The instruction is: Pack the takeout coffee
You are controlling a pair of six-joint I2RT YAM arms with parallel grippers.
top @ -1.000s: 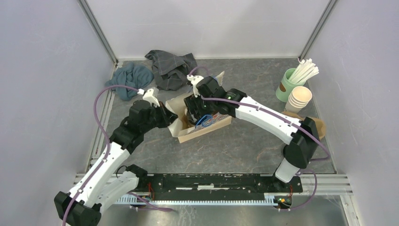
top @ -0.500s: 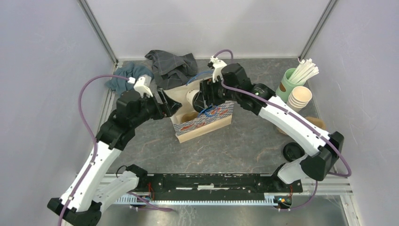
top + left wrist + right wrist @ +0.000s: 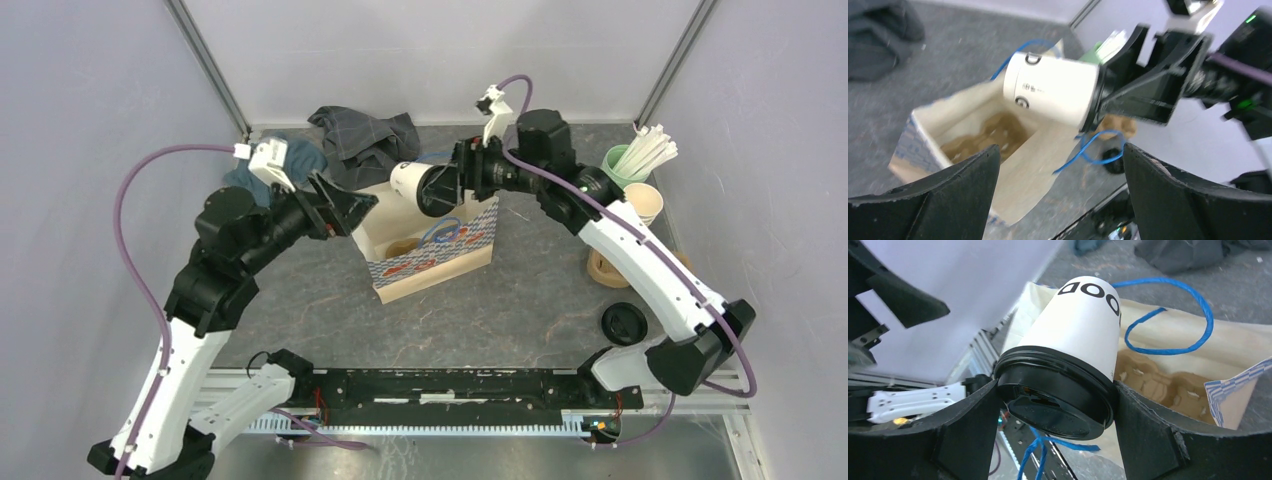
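The takeout coffee [image 3: 408, 181], a cream-white cup with a black lid, lies sideways in the air over the open paper bag [image 3: 440, 252]. My right gripper [image 3: 440, 188] is shut on its lid, bottom of the cup pointing left. In the right wrist view the lid [image 3: 1058, 395] sits clamped between both fingers [image 3: 1055, 407], with the bag's mouth [image 3: 1168, 340] below. My left gripper [image 3: 352, 207] hangs open just left of the bag, holding nothing. The left wrist view shows the cup [image 3: 1050, 90] above the bag [image 3: 1028, 165], beyond the spread jaws [image 3: 1059, 148].
A loose black lid [image 3: 625, 322] lies at the front right. A mint-green cup of straws [image 3: 612, 178] and a stack of lidless cups [image 3: 640, 205] stand at the back right. Two crumpled cloths [image 3: 365, 140] lie at the back left. A brown cardboard piece [image 3: 605, 268] lies right of the bag.
My right gripper has risen from inside the bag, carrying the cup up and back. The left gripper opened, let go of the bag's edge and rose.
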